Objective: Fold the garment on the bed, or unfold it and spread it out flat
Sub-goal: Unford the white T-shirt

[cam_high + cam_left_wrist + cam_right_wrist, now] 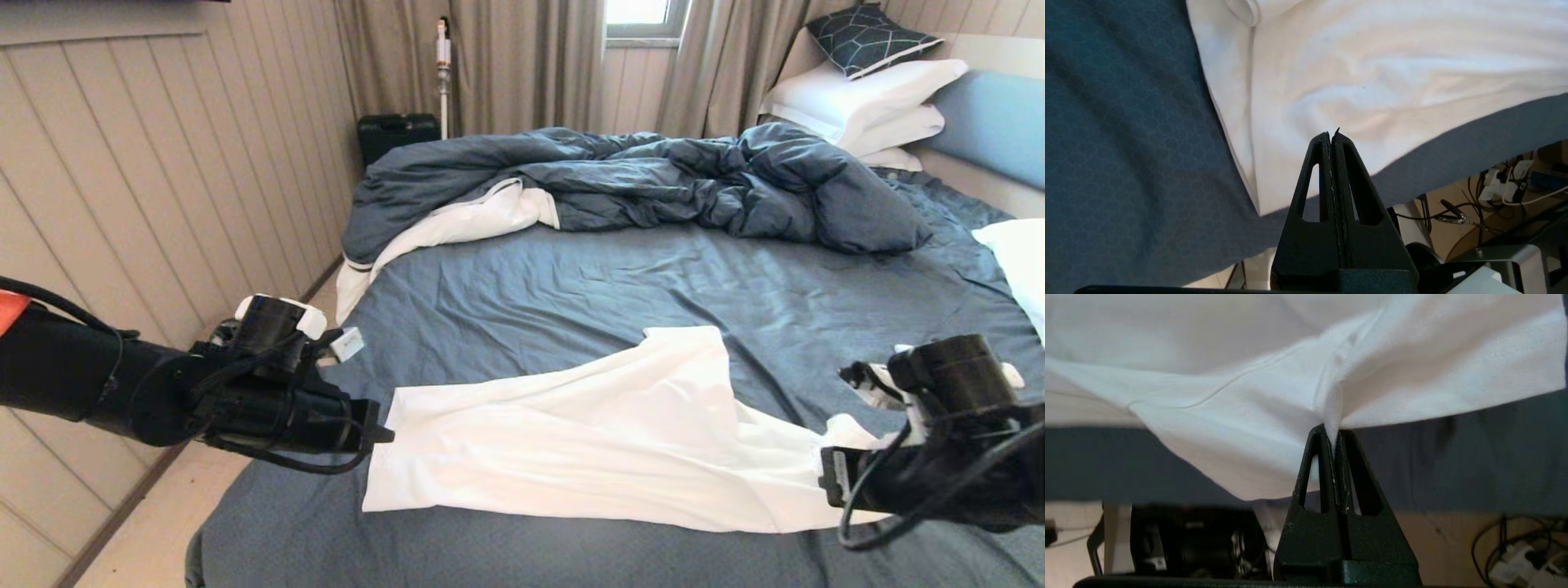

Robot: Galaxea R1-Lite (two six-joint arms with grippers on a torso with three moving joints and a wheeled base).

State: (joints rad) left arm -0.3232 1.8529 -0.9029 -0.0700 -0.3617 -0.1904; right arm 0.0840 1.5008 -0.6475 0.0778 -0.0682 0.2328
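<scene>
Shirt [604,433] lies across the bed's [571,278] near edge. Right gripper [1334,435]: fingers pinch its right end, lifted off the sheet. Left gripper [1333,134]: fingers clenched at the left edge; I can't confirm cloth between them. Step: spreading. Next, I'd shift the right end, let go and grip again.

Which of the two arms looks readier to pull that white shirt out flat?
The right: its gripper is shut on a pinch of the garment. The left gripper is shut too, but no cloth shows between its fingers.
</scene>
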